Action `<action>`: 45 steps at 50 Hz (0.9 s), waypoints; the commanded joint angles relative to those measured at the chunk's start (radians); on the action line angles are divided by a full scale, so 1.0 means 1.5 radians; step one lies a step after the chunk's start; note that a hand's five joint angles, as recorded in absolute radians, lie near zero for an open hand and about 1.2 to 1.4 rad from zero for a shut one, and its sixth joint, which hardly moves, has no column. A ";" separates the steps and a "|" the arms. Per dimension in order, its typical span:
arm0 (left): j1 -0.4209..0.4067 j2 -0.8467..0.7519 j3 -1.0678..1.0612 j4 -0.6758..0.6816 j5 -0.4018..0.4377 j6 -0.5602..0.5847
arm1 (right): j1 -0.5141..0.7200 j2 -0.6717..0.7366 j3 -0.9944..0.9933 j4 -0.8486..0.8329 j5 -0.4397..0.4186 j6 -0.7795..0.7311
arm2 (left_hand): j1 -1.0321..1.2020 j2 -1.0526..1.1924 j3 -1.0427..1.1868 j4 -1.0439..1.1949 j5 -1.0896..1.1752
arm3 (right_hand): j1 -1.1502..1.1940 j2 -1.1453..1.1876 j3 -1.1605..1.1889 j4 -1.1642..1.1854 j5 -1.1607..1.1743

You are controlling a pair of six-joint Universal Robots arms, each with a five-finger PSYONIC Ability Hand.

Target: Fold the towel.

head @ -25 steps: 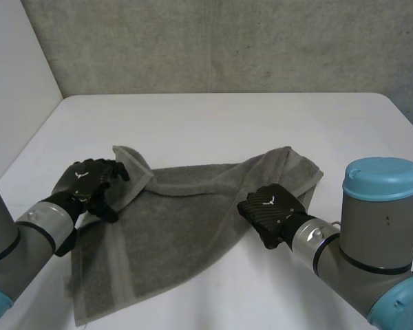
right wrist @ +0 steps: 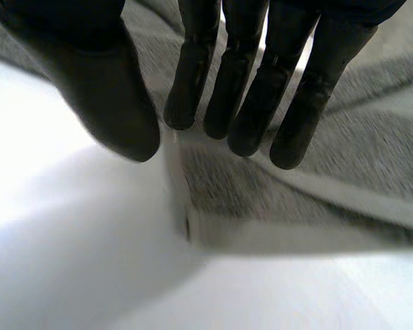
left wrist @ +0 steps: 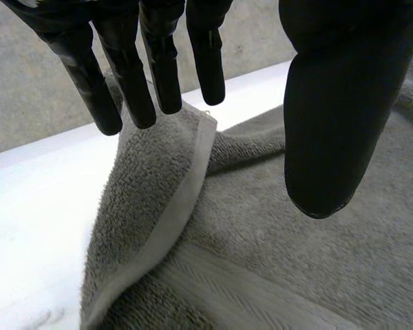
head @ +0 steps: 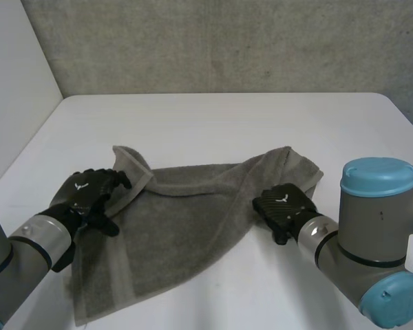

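Both sets of fingers (left wrist: 162,69) are released: the left hand (head: 88,189) sits at the turned-up left edge of the towel (head: 179,227), the right hand (head: 283,203) at its right corner, on the bench (head: 213,124). Pinch each hem fully, then lift evenly.

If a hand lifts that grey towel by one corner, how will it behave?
Probably floppy: the towel lies in soft creases with a corner folded over, so it should sag. Its fuzzy pile looks grippy, unlikely to slip. Pushed, it would likely bunch up.
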 commanded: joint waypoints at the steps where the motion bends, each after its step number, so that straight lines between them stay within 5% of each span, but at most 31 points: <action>1: 0.000 0.033 -0.042 -0.006 -0.001 0.001 | -0.022 0.002 0.025 -0.004 0.028 0.001 | 0.007 0.007 0.008 0.008 0.011 | -0.133 -0.144 -0.139 -0.140 -0.134; 45: 0.011 0.055 -0.075 -0.003 0.003 0.000 | -0.045 0.059 0.009 -0.095 0.025 -0.007 | 0.005 0.005 0.006 0.006 0.009 | -0.126 -0.137 -0.131 -0.132 -0.126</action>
